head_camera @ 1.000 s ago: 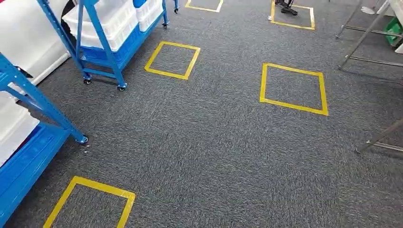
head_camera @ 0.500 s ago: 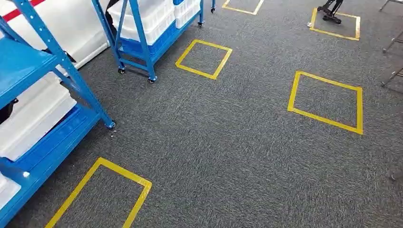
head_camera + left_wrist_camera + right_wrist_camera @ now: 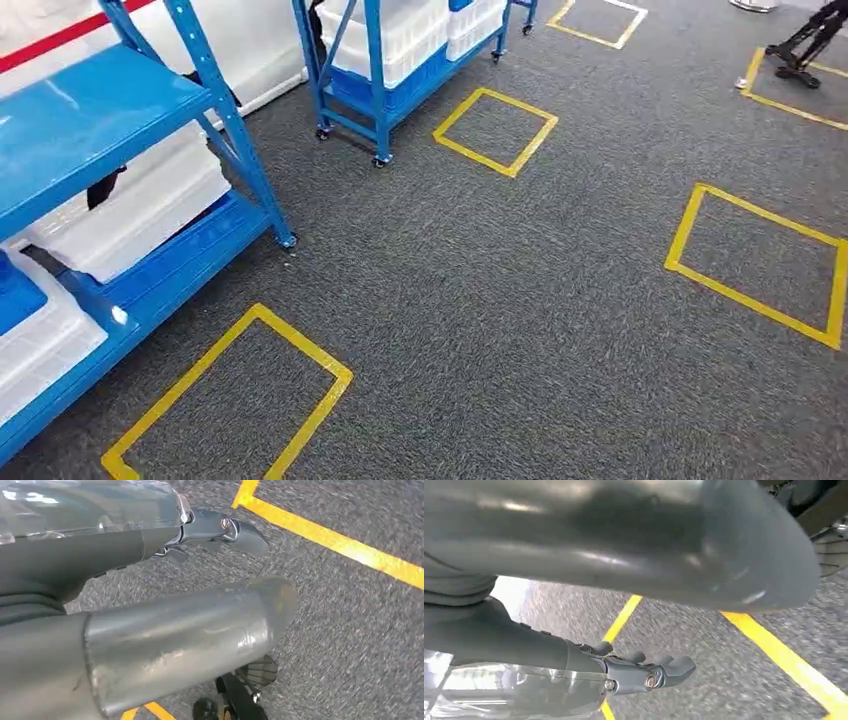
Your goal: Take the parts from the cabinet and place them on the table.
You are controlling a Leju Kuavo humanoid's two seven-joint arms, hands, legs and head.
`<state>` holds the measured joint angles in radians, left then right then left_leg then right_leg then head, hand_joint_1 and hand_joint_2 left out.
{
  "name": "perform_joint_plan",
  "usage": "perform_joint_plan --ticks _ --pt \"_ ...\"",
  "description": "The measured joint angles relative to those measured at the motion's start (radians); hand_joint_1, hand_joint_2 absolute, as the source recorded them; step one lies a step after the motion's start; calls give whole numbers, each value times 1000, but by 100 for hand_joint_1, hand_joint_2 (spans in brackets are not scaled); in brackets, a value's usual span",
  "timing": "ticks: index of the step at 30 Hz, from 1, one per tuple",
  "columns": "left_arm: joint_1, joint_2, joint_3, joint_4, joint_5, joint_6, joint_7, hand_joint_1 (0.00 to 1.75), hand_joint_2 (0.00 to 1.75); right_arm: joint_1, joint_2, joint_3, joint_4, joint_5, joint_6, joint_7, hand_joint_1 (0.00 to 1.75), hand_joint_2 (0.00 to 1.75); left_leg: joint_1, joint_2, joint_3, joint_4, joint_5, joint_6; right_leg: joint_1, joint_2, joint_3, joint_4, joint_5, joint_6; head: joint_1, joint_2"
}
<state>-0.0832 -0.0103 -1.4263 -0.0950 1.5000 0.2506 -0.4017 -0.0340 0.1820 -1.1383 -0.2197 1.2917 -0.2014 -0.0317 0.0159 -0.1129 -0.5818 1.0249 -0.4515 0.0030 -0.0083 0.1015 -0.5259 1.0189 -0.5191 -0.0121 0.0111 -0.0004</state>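
Looking down from our head camera, we see a grey carpet marked with yellow tape squares. On our left stands a blue shelving unit, the cabinet; white bins sit on its lower shelf, and another white bin holds a blue object whose kind we cannot tell. We cannot make out any loose parts inside the bins. A second blue rack on wheels, loaded with more white bins, stands further off near another tape square.

At our left wrist, our left hand hangs above the carpet, its thumb extended and the dark fingers stretched out apart from it, with nothing between them. At our right wrist, our right hand likewise hangs over the carpet and a yellow tape line, thumb and fingers held apart, gripping nothing
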Motion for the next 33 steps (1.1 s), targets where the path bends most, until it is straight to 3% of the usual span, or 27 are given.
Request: perform_joint_plan --ticks 3,4,5,6,7,9,10,11,12,13,14,15,19,20,21,22,24,25,26,28,29,30,31,33 --pt "4 0 -1 0 0 0 0 0 0 -1 0 -4 0 0 0 0 0 0 10 -36 -7 -10 12 -20 8 -36 1 0 2 -3 2 0" --pt "7 3 -2 0 0 0 0 0 0 -3 2 -5 0 0 0 0 0 0 4 -46 -10 -10 13 -29 -3 -55 5 -19 13 -14 0 0" --pt "9 3 -3 1 1 0 0 0 0 -4 3 -5 0 0 0 1 0 0 3 8 -20 10 -5 -26 -2 -71 10 -28 19 -19 0 0" --pt "7 3 -3 1 1 0 1 0 0 0 4 -7 0 0 0 1 0 0 0 56 -42 61 -45 -27 -1 -83 9 -30 20 -26 -11 0" --pt "4 3 -3 1 2 0 1 0 0 3 3 -10 0 0 0 1 0 0 1 82 -75 136 -89 -28 3 -101 7 -29 20 -27 -14 0" --pt "1 4 -3 1 2 0 1 0 0 4 3 -12 0 0 0 2 0 0 2 98 -129 269 -144 -34 7 -133 3 -25 17 -31 -13 0" --pt "3 4 -3 1 2 0 1 0 0 4 3 -12 0 0 0 2 0 0 4 101 -131 287 -141 -37 8 -148 2 -23 16 -32 -13 0" --pt "6 5 -3 1 3 0 1 0 0 2 3 -12 0 0 1 2 0 0 5 106 -109 256 -117 -40 7 -161 1 -20 15 -30 -14 0" --pt "7 5 -3 1 3 0 1 0 0 1 4 -12 0 0 2 2 0 0 6 114 -65 184 -80 -42 6 -174 2 -17 12 -28 -13 0" --pt "6 6 -3 1 3 0 1 0 0 0 4 -12 0 0 3 2 0 0 6 133 -11 91 -42 -42 5 -187 3 -11 8 -23 -14 0" --pt "4 6 -3 1 3 0 1 0 0 0 4 -12 0 0 3 2 0 0 5 177 33 14 -26 -40 6 -197 3 -4 3 -18 -15 0" --pt "1 6 -3 1 3 0 1 0 0 0 4 -12 0 0 2 2 0 0 -5 197 38 3 -38 -29 14 -208 0 4 -4 -10 -16 0" --pt "7 8 -3 1 2 0 0 0 0 -10 4 -12 0 0 2 2 0 0 -4 151 26 -6 -25 -4 12 -240 10 1 -4 6 -13 0" --pt "8 7 -4 1 2 0 0 0 0 -10 4 -12 0 0 2 2 0 0 2 142 34 -13 -19 4 4 -205 8 14 -18 14 -12 0" --pt "6 7 -4 1 2 0 0 0 0 -7 4 -12 0 0 2 -2 0 0 3 134 31 -16 -13 11 2 -149 -10 52 -52 19 -7 0" --pt "2 8 -4 1 2 0 0 0 0 -6 4 -12 0 0 2 -2 0 0 3 123 27 -17 -10 15 1 -121 -44 124 -95 22 -3 0" --pt "-1 8 -5 1 2 0 0 0 0 -3 5 -12 0 0 2 -2 0 0 2 99 21 -16 -7 15 -4 -108 -110 264 -153 26 -3 0" --pt "0 8 -5 1 2 0 0 0 0 -1 5 -12 0 0 2 -2 0 0 2 84 20 -15 -6 14 -5 -107 -125 294 -152 28 -4 0" --pt "2 8 -5 1 2 0 0 0 0 0 5 -12 0 0 2 -2 0 0 3 69 20 -14 -5 13 -6 -106 -116 273 -124 27 -3 0" --pt "3 7 -6 1 5 0 3 0 0 0 4 -12 0 2 1 -2 0 0 4 40 20 -10 -4 9 -9 -95 -51 133 -32 23 -3 0" --pt "3 6 -6 1 7 0 3 0 0 1 4 -12 0 2 0 -2 0 0 5 27 19 -9 -3 4 -11 -68 -14 51 7 19 -2 0" --pt "3 6 -7 1 9 0 4 0 0 2 4 -12 0 2 2 -2 0 0 4 17 15 -7 -1 -3 -13 -10 0 16 -3 14 -2 0" --pt "1 6 -8 1 13 0 7 0 0 2 5 -13 0 0 9 -5 0 0 2 4 8 -4 0 -12 -11 -10 -3 8 1 13 -4 0" --pt "5 8 -13 1 17 0 11 0 0 -1 4 -20 0 -16 34 -18 0 0 8 -17 3 -13 10 -27 -3 -34 -4 10 3 5 -4 0"
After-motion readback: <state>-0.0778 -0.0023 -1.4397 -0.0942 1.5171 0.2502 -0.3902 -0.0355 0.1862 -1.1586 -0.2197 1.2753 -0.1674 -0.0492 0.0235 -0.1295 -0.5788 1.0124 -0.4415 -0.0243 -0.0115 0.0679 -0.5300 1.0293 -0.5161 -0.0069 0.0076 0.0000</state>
